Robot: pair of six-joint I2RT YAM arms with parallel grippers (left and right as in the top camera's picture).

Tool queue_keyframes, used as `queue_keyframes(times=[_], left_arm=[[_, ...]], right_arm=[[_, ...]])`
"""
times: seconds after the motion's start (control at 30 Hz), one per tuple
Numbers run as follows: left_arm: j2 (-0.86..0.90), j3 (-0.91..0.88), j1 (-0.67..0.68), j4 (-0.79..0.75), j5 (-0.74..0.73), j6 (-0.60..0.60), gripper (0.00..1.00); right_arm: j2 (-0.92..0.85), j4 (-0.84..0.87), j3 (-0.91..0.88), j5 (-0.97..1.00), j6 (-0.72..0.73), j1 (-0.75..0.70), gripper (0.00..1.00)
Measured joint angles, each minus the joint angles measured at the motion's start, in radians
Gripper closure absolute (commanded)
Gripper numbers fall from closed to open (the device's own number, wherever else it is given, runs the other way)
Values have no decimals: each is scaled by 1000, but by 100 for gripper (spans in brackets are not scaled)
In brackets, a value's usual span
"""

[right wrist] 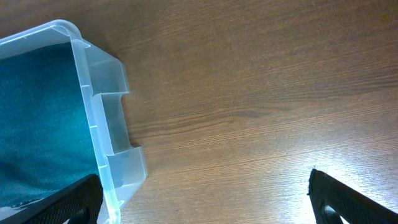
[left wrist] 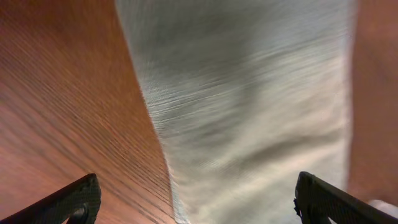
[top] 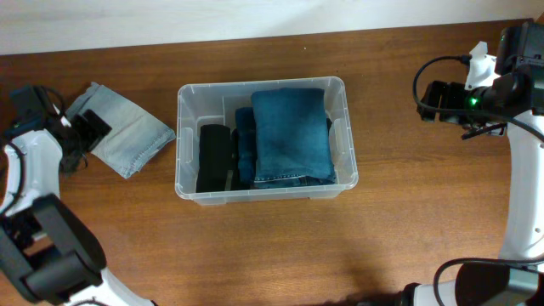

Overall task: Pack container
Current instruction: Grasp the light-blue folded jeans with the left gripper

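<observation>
The clear plastic container (top: 189, 100) stands in the middle of the table. It holds folded dark blue jeans (top: 289, 136) and a folded black garment (top: 213, 157). A folded light blue pair of jeans (top: 127, 132) lies on the table to its left. My left gripper (top: 85, 136) is open low over that pair's left end; the left wrist view shows the pale cloth (left wrist: 249, 106) between the spread fingers (left wrist: 199, 199). My right gripper (top: 435, 100) is open and empty over bare table right of the container, whose rim and handle (right wrist: 109, 124) show in the right wrist view, left of the fingers (right wrist: 205, 199).
The wooden table (top: 272, 246) runs to a pale wall at the back. Black cables hang around both arms at the left and right edges.
</observation>
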State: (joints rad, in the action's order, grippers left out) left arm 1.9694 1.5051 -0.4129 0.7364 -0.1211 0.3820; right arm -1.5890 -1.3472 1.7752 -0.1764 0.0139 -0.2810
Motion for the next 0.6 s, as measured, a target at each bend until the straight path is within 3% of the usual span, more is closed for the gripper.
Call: queue_keyframes(times=[0.47,0.53,0.6], left_arm=[[159,0,-5,-128,-130,-24,1],[166,13,-5,-137,-156,-26,9],[176,17,-6,-138,-175,-30,26]], right_arm=[[0,-5,0,0,0,0,2],[0,-6,0,0,0,0,1],[0,-9,0,0,0,0,2]])
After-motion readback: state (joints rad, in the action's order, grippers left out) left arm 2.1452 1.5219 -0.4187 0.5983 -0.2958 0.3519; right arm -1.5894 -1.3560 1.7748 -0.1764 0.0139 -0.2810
